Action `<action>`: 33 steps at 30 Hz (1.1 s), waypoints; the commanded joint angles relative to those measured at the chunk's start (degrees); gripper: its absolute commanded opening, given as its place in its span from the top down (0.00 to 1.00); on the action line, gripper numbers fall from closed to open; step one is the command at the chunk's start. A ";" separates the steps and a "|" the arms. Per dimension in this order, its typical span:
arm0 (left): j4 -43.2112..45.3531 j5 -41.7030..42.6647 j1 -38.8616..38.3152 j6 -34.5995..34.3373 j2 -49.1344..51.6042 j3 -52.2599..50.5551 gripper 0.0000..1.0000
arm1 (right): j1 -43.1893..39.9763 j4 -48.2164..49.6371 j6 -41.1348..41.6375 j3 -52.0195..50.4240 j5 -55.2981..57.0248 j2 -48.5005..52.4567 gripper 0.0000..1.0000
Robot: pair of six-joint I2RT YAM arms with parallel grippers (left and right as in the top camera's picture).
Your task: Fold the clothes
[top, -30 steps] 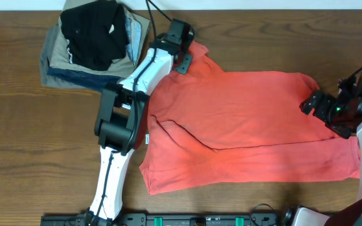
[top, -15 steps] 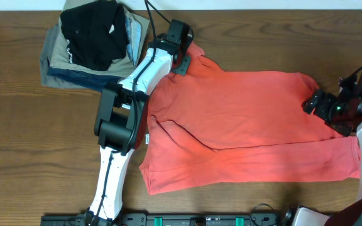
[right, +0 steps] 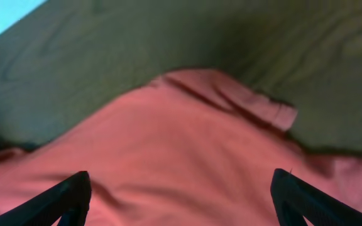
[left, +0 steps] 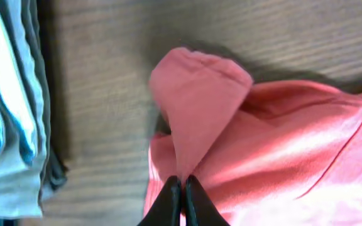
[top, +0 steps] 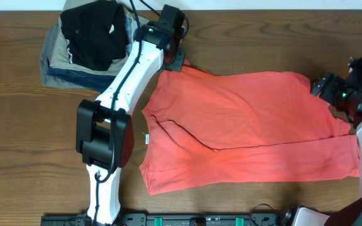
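The clothes are one coral-red T-shirt (top: 244, 125) spread flat across the middle of the table. My left gripper (top: 175, 61) is at its far left corner, shut on the sleeve (left: 197, 94). In the left wrist view the black jaws of this gripper (left: 182, 183) meet on a pinched fold of red cloth that stands up in a cone above them. My right gripper (top: 324, 86) hovers at the shirt's far right corner. Its fingers (right: 73, 194) stand wide open over red cloth (right: 181, 144), with nothing between them.
A stack of folded garments (top: 93, 44), black on top of tan, grey and blue, sits at the far left, close to my left gripper. The stack's edge (left: 5, 100) fills the left side of the left wrist view. Bare wood (top: 17, 144) lies around the shirt.
My left gripper has shut on the sleeve and lifted it and drawn it a little left. My right gripper has moved toward the far edge and a little right.
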 commanded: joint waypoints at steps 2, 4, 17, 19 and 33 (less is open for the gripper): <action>-1.90 -0.68 0.15 -2.05 0.87 -0.11 0.94 | 0.48 3.28 -0.81 0.02 -0.28 4.46 0.11; -2.10 -0.68 0.15 -2.05 0.87 -0.13 0.94 | 0.48 5.86 -1.18 0.02 -0.11 6.86 0.09; -3.15 -0.68 0.15 -2.05 0.87 -0.83 0.94 | 0.33 8.39 -4.07 10.47 8.81 25.38 0.08; -3.39 -0.68 0.15 -2.05 0.87 -0.83 0.94 | 0.07 4.55 -3.72 13.44 11.80 27.47 0.09; -3.37 -0.66 0.15 -2.08 0.87 -1.46 0.94 | -5.46 -5.18 2.49 16.33 12.13 30.05 0.31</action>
